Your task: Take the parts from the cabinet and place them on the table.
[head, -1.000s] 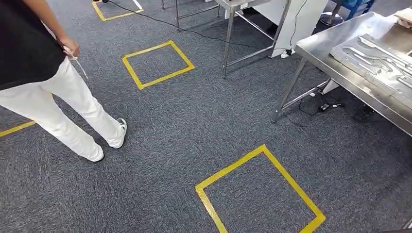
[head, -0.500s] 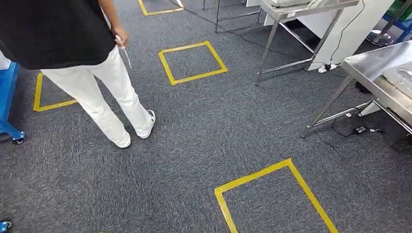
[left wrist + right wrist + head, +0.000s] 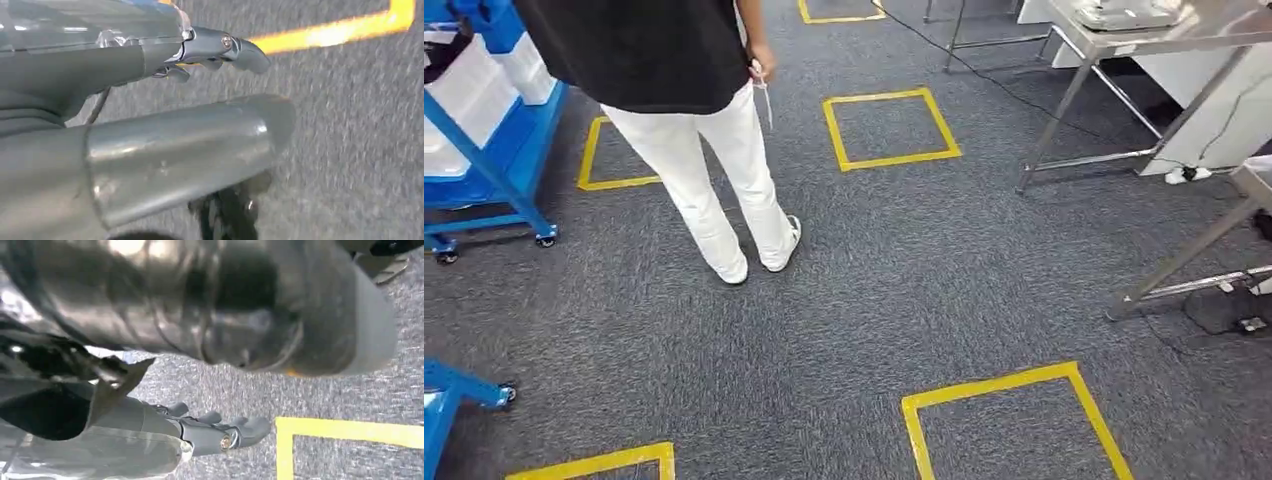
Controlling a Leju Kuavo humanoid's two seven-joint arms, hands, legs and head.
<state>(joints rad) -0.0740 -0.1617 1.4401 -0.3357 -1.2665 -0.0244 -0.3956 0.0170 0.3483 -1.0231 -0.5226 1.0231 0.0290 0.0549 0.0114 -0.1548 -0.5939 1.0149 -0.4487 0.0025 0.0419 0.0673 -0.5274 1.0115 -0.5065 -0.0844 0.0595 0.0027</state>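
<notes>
Left hand [image 3: 165,135] hangs over grey carpet [image 3: 904,290], fingers [image 3: 235,47] loosely apart, holding nothing. Right hand [image 3: 220,435] likewise empty, thumb blurred. Blue cabinet [image 3: 484,130] with white parts [image 3: 464,90] sits far left, cut off, beside a standing person [image 3: 694,110].

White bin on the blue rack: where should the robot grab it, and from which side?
Likely its outer rim, from the carpet side: the white bin sits within the blue rack, behind a slanted strut; reach beside that.
</notes>
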